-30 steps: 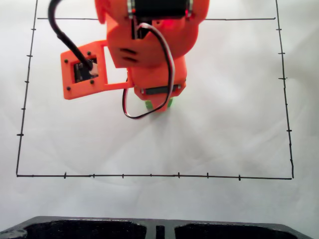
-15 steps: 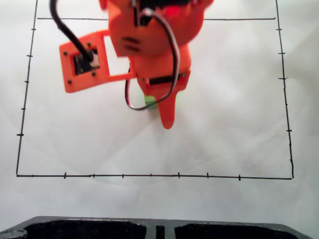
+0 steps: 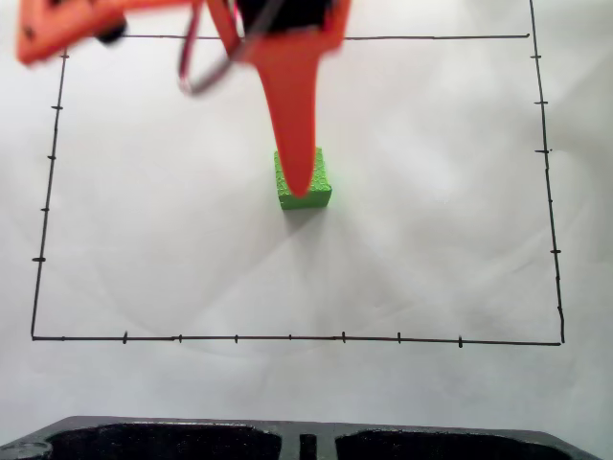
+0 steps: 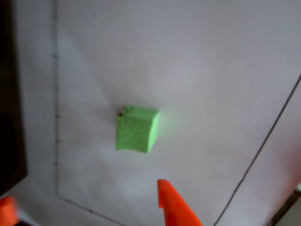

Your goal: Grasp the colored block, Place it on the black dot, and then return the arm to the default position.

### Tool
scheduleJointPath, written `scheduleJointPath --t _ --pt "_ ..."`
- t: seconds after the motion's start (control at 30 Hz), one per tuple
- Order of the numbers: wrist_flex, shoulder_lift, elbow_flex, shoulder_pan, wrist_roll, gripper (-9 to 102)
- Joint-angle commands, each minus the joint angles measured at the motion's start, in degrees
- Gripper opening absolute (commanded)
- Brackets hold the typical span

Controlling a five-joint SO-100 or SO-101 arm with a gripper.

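Wrist view — green block (image 4: pixel 136 130) free on white paper (image 4: pixel 211 70) (jaws apart).

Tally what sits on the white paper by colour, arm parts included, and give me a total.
Green: 1, the cube, sitting free on the paper.
Orange: 1, the arm's hand, above the cube and open, with one pointed finger overlapping the cube in the fixed view.
Black: 1, a small dark speck at the cube's top corner in the wrist view, possibly the dot's edge.
Total: 3
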Motion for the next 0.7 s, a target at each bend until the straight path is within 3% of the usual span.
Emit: scheduleJointPath --t 0.0,0.37,0.67 --pt "0.26 8.26 2.99 1.23 -1.49 34" --pt "-4.66 29.53 21.36 3.6 -5.62 1" --pt "-15.91 39.9 36.12 3.34 -4.75 0"
